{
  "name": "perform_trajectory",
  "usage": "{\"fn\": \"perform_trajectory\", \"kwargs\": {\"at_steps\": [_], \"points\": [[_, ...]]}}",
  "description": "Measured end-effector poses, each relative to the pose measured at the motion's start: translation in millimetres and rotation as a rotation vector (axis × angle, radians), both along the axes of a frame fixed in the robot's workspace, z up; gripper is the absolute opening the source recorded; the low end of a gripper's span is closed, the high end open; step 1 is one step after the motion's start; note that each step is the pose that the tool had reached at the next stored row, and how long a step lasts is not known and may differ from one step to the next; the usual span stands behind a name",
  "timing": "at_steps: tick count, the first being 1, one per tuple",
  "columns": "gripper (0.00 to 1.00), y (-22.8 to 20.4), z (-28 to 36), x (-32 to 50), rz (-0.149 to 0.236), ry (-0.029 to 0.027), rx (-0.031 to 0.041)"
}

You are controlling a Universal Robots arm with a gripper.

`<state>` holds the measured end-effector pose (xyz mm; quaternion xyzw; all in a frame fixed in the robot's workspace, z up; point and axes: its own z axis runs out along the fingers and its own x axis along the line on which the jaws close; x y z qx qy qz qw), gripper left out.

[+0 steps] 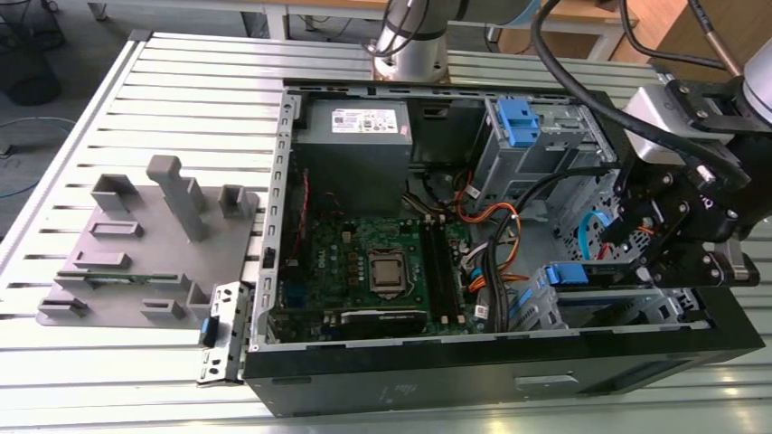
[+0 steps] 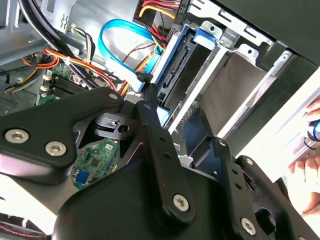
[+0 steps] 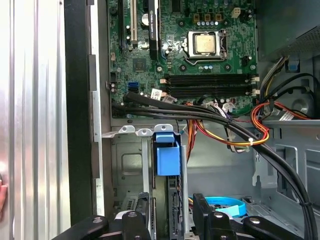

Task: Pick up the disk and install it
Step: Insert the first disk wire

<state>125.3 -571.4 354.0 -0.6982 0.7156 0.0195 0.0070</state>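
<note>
**Pincer at the drive cage, disk seated in its slot**

My pincer [image 1: 657, 240] hangs over the lower drive cage [image 1: 627, 303] at the front corner of the open computer case [image 1: 507, 380]. My black fingers [image 2: 150, 120] stand a little apart and straddle the disk's end in the second wrist view; whether they squeeze it, I cannot tell. The disk [image 2: 172, 62] sits on edge in the cage slot beside an empty bay, its long axis running down into the cage, its blue bracket tab [image 3: 166, 152] facing outward toward me. The motherboard [image 3: 190, 50] lies beyond, cables between. A person's hand [image 2: 306, 175] rests near the case edge.
</note>
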Motion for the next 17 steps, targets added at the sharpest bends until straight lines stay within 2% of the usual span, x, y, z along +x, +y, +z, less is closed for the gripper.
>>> {"fn": "perform_trajectory", "kwargs": {"at_steps": [10, 12, 14, 17], "points": [[0.48, 0.3, 14.1, 0.0, 0.0, 0.0, -0.0001], [0.48, 0.7, 15.0, 0.0, 0.0, 0.0, 0.0003], [0.48, 2.6, 15.2, 0.0, 0.0, -0.0002, 0.0], [0.48, 7.7, 15.1, 0.0, 0.0, -0.0007, 0.0001]]}}
